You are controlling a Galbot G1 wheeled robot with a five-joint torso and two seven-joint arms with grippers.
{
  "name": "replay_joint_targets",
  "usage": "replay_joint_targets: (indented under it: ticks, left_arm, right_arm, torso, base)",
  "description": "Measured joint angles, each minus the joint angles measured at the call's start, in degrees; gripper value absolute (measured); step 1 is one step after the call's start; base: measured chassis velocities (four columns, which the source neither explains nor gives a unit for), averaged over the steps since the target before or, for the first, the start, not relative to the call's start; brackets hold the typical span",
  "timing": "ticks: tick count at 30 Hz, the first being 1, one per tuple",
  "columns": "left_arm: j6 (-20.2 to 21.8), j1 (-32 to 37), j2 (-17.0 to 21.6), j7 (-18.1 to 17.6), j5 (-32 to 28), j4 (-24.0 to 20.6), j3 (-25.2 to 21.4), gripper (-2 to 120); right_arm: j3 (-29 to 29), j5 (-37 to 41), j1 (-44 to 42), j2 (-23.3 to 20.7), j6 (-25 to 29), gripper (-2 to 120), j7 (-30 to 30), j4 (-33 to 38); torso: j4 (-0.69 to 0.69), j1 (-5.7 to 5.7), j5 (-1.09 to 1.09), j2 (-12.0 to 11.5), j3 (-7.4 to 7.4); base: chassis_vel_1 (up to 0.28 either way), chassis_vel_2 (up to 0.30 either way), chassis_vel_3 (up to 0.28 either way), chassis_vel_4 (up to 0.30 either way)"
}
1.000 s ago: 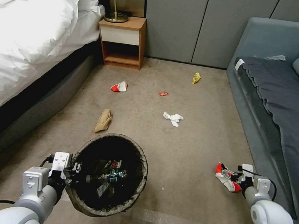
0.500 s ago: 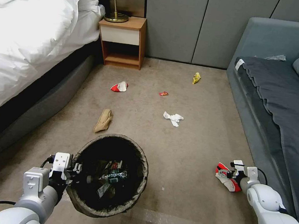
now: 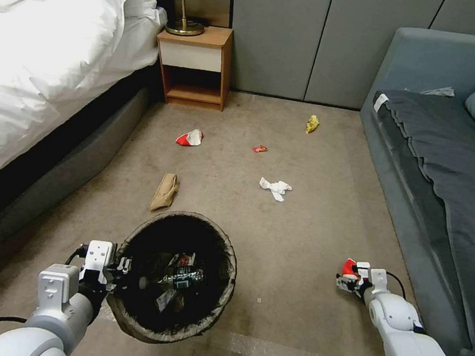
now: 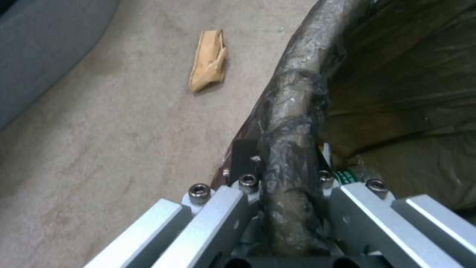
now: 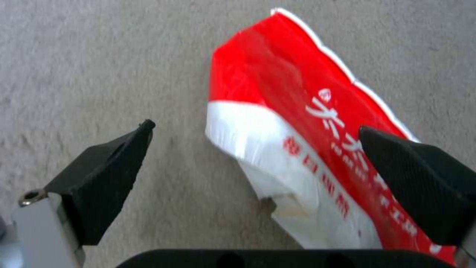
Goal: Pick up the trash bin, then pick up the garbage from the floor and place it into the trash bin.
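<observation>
Down comes the right gripper (image 5: 253,149) onto the red-white wrapper (image 5: 302,149), jaws wide, wrapper lying between them on the floor. Left gripper (image 4: 288,193) keeps its jaws clamped on the bin (image 3: 173,276) rim, holding it ready alongside.

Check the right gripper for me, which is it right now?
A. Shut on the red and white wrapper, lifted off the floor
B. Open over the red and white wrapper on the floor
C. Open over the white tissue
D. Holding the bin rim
B: the right gripper has its fingers spread either side of the red and white wrapper, which lies flat on the carpet.
</observation>
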Motion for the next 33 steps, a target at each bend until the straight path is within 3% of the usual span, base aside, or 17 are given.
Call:
replay_joint_targets:
  ticks: [11, 21, 33]
  left_arm:
    - [0.0, -0.4, 0.9, 0.2, -0.4, 0.0, 0.0, 2]
    - [0.0, -0.4, 1.0, 0.7, -0.3, 0.0, 0.1, 2]
    - [0.0, -0.4, 0.8, 0.7, -0.1, 0.0, 0.4, 2]
  right_arm:
    - [1.0, -2.1, -0.6, 0.9, 0.7, 95, 1.1, -2.1]
    - [1.3, -2.1, -0.3, 1.0, 0.9, 56, 3.0, -2.6]
    - [1.4, -0.6, -0.7, 1.0, 1.6, 17, 3.6, -1.8]
  torso:
    - [0.01, 0.00, 0.00, 0.0, 0.00]
    - [0.00, 0.00, -0.01, 0.0, 0.00]
    - [0.00, 0.00, 0.01, 0.0, 0.00]
  base:
    - [0.000, 0.000, 0.000, 0.000]
    - [0.000, 0.000, 0.000, 0.000]
    - [0.000, 0.000, 0.000, 0.000]
